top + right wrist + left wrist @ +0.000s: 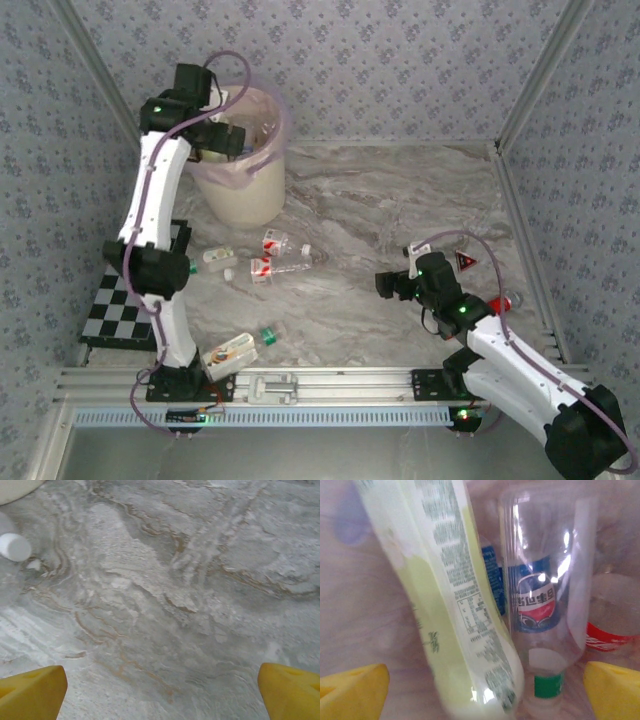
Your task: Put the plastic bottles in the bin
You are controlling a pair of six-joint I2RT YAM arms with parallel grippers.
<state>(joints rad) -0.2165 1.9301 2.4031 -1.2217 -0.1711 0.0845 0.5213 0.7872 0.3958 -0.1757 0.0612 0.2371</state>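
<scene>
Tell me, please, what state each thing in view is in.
bin: upright, bag-lined
left gripper: open, over the bin
right gripper: open, above bare table
pale green bottle: binned, leaning
blue-label bottle: binned, cap down
far red-white bottle: lying on table
near red-white bottle: lying on table
front bottle: lying on table

Grey floral-patterned walls [400, 60] around a marbled grey tabletop [400, 200], evenly lit.

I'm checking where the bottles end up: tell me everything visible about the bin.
The bin is a round cream-white plastic bucket, upright on the far left of the table. A translucent pink-lilac bag lines it, folded over the rim. The left gripper hangs open over its mouth; several bottles lie inside.
</scene>
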